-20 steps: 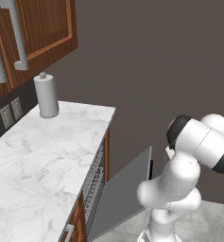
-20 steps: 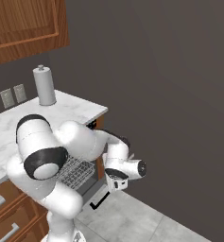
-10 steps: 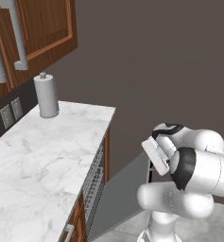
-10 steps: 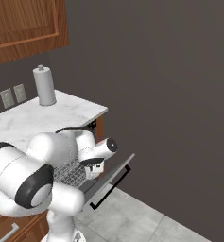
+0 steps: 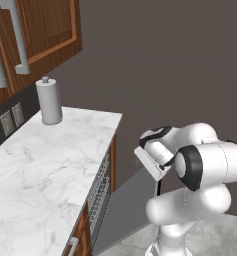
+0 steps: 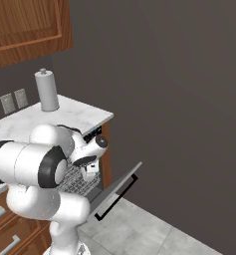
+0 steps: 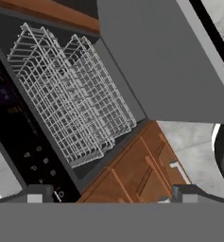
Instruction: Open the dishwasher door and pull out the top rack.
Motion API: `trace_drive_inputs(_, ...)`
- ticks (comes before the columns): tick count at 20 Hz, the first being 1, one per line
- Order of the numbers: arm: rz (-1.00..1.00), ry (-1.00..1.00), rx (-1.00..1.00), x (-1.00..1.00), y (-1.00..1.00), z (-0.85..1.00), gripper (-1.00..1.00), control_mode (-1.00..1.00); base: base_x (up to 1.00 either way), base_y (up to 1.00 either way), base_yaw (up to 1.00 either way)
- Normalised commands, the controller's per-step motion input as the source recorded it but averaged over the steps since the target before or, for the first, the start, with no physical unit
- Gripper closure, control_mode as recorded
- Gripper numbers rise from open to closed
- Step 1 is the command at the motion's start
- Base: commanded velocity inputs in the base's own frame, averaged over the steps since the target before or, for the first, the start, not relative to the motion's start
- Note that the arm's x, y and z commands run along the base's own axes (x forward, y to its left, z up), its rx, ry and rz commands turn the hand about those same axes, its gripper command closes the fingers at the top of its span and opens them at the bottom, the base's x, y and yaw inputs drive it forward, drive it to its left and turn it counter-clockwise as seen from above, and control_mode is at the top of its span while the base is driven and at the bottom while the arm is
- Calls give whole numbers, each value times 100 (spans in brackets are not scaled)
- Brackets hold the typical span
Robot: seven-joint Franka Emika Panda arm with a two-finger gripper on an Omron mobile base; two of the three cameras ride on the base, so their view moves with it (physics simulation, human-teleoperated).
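The dishwasher door [image 6: 120, 187] hangs open, slanting outward, handle end farthest out.

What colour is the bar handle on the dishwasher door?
Black; the handle runs along the dark grey dishwasher door, clearest in the right base view.

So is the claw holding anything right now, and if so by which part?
Nothing is held. In the hand view the claw is open with an empty gap, hanging apart from the top rack and the dishwasher door.

Kitchen — marble counter [image 5: 35, 170], dishwasher door [image 6: 117, 191]
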Motion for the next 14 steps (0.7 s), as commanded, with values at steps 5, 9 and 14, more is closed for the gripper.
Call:
trace_drive_inputs(5, 10, 1, -12, 26, 10, -3, -100, -100, 0, 0, 0)
trace_drive_inputs(9, 8, 0, -3, 19, 4, -21, -100, -100, 0, 0, 0)
trace_drive_inputs(14, 7, 0, 0, 18, 1, -43, -100, -100, 0, 0, 0)
